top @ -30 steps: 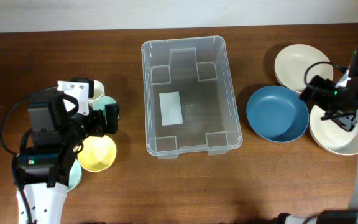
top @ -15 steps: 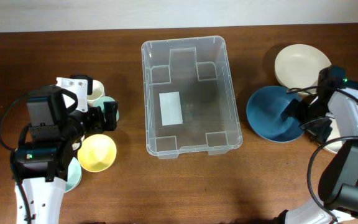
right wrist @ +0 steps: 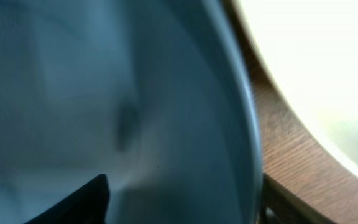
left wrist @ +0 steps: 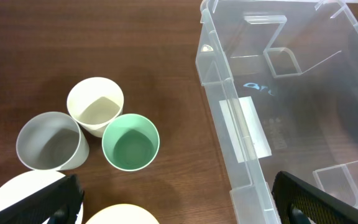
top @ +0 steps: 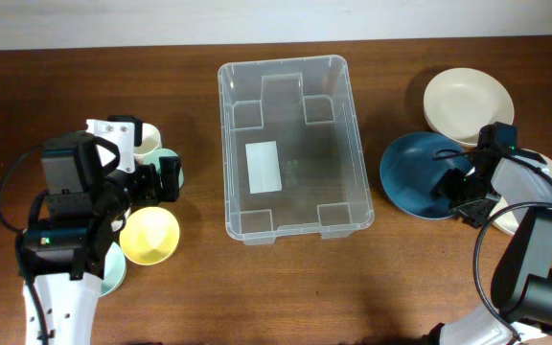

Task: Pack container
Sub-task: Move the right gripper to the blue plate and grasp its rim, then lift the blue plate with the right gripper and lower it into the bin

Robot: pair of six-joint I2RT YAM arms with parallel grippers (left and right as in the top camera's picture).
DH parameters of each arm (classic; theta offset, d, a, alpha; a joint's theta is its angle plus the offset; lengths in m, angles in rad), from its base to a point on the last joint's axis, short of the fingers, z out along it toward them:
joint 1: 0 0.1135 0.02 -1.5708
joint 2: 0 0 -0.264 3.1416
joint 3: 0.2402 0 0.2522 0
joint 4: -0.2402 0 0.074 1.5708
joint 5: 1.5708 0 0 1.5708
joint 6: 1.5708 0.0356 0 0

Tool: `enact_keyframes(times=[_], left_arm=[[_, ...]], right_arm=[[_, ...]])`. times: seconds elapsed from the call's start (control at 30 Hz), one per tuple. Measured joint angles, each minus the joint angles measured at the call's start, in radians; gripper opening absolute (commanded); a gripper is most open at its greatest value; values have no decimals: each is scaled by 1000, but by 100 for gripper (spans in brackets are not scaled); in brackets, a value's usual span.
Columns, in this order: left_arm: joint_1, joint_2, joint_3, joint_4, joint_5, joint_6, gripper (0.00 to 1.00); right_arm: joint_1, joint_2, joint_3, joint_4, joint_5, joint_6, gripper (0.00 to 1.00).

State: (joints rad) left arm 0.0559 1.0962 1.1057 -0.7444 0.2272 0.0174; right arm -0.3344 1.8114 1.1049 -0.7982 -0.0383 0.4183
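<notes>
Dark brown wooden table (top: pixel 190 287), with a white wall (top: pixel 276 19) behind it. The large clear plastic rectangular container (top: pixel 358 144) sits just to the right of the left claw (top: pixel 170 179) and holds only its white label (top: pixel 263 166). That claw is released, spread wide. The right claw (top: pixel 455 192), fingers apart, straddles the rim of the round blue bowl (top: pixel 412 172). Its wrist view is blurred, and the cream plate (right wrist: pixel 328 81) beside it is cut off.

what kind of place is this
Likely a robotics lab bench staged for a packing test: two robot arms at a wooden table, an empty clear plastic container in the middle, with loose bowls and cups beside it.
</notes>
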Motion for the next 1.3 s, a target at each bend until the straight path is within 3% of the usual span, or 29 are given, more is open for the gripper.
enact_keyframes(times=[0.27,0.77,1.13,1.3], left_arm=[[0,0,0,0,-3,0,99],[0,0,0,0,-4,0,100],[0,0,0,0,-4,0,99],[0,0,0,0,-7,0,99]], right_arm=[[0,0,0,0,1,3,26],[0,32,0,21,3,4,26],[-1,32,4,67,-50,31,4],[-3,27,8,73,-94,31,4]])
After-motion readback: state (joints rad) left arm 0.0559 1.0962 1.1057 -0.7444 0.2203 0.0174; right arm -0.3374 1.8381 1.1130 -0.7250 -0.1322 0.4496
